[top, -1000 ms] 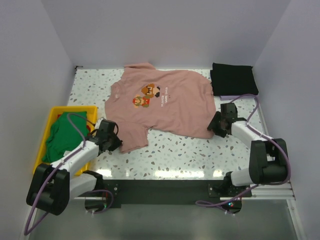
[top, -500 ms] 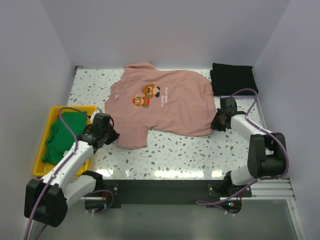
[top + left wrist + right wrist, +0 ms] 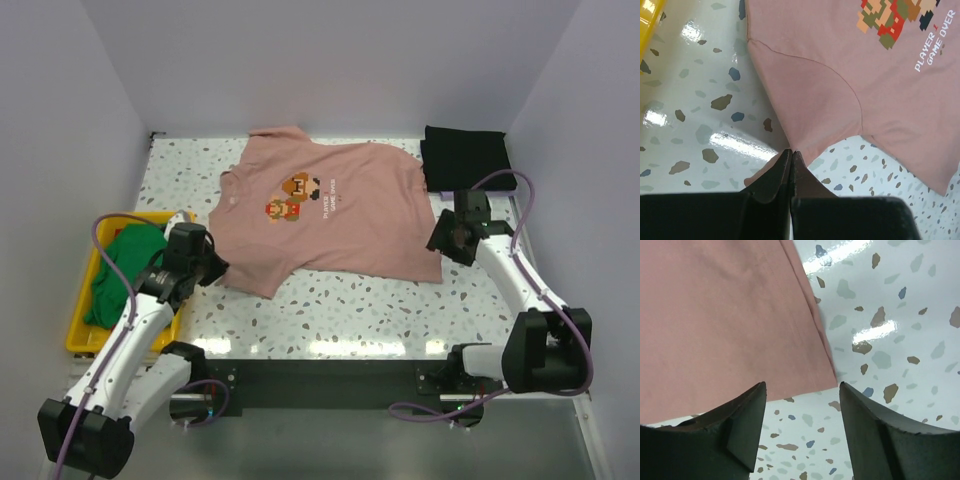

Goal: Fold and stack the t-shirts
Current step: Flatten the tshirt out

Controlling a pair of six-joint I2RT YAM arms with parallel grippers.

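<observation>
Left gripper (image 3: 791, 152): fingers pressed fully together, pinching the sleeve edge of the pink t-shirt (image 3: 840, 75).
Right gripper (image 3: 802, 386): fingers partly open, holding nothing, poised just above the shirt's hem corner.
Pink t-shirt position: spread flat, print up, mid-table (image 3: 350, 310).
Black t-shirt (image 3: 467, 157): folded, far right corner.
Green t-shirt (image 3: 125, 270): bunched inside the yellow bin (image 3: 80, 335), left edge.

Pink t-shirt (image 3: 350, 225) with red/green/brown pixel print (image 3: 290, 196) and white lettering (image 3: 935, 52), black garment (image 3: 467, 157), green garment (image 3: 125, 270), yellow bin (image 3: 85, 335), white speckled terrazzo table (image 3: 360, 300).
</observation>
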